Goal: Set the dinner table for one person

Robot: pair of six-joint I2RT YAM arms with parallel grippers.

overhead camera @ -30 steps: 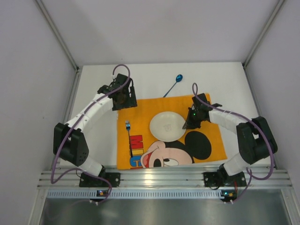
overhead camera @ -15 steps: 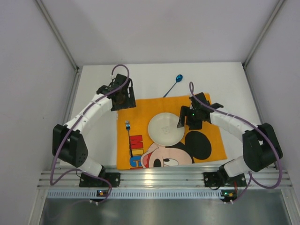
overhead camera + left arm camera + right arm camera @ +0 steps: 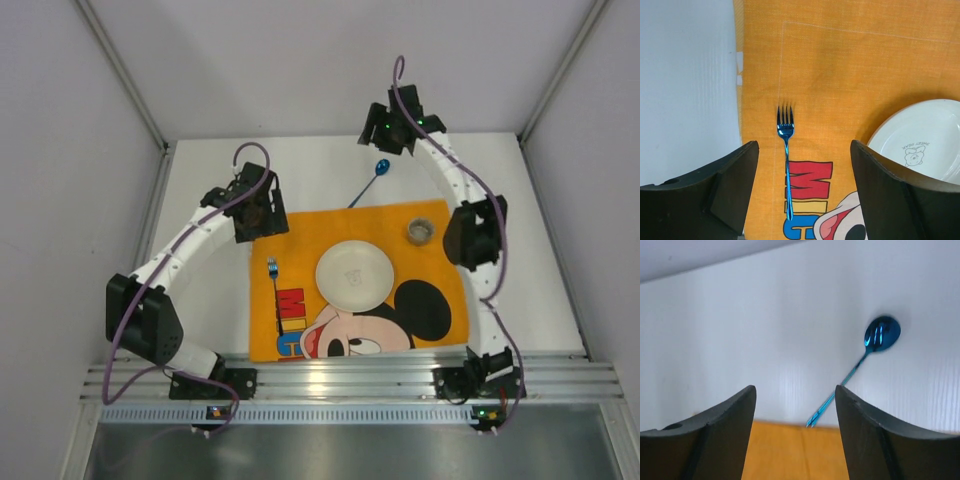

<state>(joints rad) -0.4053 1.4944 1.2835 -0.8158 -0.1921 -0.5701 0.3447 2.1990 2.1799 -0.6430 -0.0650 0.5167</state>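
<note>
The white tabletop [image 3: 300, 170] fills the floor of the booth, and an orange Mickey Mouse placemat [image 3: 300, 240] lies on its near middle. On the mat are a white plate [image 3: 354, 275] at the centre, a blue fork [image 3: 273, 290] to the left of it with its tines pointing far, and a small grey cup [image 3: 421, 232] at the far right corner. The blue spoon [image 3: 370, 182] is off the mat on bare tabletop. Its bowl points far and its handle runs back to about the mat's far edge.

The right fingers [image 3: 720, 430] hang over the far part of the tabletop, spread wide and holding nothing, with the spoon just ahead and to one side. The left fingers [image 3: 730, 185] are also wide apart and empty, above the fork.

The spoon looks to be the piece left to place. It is thin and lies flat on a smooth surface, so fingers closing off-centre could skid or spin it away. A low approach could press down on the handle and flick the bowl up. Bringing the spoon back to the plate's right means passing near the cup, which a low arm might knock over.
</note>
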